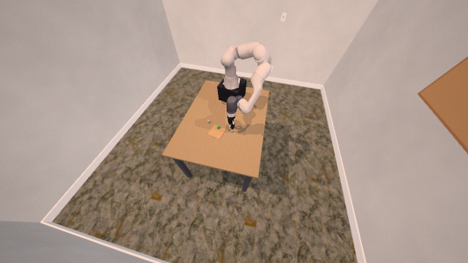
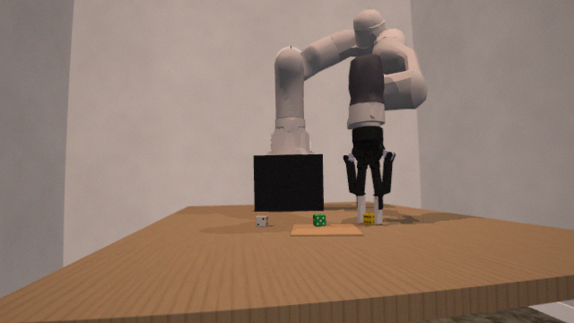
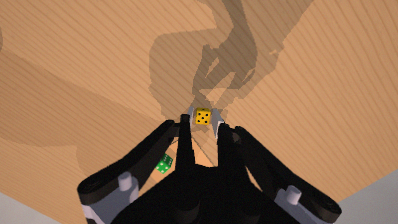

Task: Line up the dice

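The yellow die [image 2: 369, 219] [image 3: 202, 116] lies flat on the table, to the right of the mat in the exterior view, with five pips on top. My gripper [image 1: 231, 130] [image 2: 369, 222] [image 3: 202, 114] points down and is partly open. Its fingertips stand low on both sides of the yellow die, with small gaps in the wrist view. The green die [image 1: 218, 127] [image 2: 319, 220] [image 3: 164, 164] lies on the mat [image 1: 216, 134] [image 2: 326, 231] near its back edge; its top number is unclear. The white die [image 1: 208, 121] [image 2: 262, 221] lies on the table left of the mat, its top unreadable.
The robot's black base block [image 1: 232, 91] [image 2: 288, 183] stands at the back of the table [image 1: 205, 150] [image 2: 287, 269]. The green die stands to the left of the gripper in the exterior view, close to its fingers. Arm shadows fall around the fingers.
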`<state>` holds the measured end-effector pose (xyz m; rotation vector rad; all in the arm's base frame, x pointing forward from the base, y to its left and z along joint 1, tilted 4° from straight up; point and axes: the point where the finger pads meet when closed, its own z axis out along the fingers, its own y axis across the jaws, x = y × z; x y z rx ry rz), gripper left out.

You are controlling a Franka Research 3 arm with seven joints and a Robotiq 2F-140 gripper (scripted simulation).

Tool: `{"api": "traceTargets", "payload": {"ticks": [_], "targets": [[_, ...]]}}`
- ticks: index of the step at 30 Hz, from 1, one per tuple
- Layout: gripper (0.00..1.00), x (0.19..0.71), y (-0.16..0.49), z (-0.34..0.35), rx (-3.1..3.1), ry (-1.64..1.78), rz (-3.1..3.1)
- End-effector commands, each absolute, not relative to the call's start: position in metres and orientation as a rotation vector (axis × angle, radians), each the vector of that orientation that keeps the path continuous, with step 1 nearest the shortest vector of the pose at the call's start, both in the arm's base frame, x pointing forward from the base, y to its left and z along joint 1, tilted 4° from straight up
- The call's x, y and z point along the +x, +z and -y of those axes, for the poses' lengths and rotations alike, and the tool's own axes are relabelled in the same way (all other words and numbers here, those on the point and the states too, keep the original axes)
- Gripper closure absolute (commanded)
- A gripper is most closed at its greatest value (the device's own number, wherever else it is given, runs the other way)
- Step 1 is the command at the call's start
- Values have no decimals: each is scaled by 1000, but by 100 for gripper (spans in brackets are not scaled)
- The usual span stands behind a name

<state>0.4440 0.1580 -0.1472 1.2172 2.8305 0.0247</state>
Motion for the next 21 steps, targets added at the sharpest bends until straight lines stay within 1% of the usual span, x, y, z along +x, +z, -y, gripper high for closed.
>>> {"api": "traceTargets", "payload": {"ticks": [1,10,11,21], "targets": [[75,445,-148,-158,1213,28,-2829],[75,445,-148,-158,1213,28,-2829],[87,445,-148,-158,1213,28,-2829],[87,445,-148,-158,1213,28,-2829]]}}
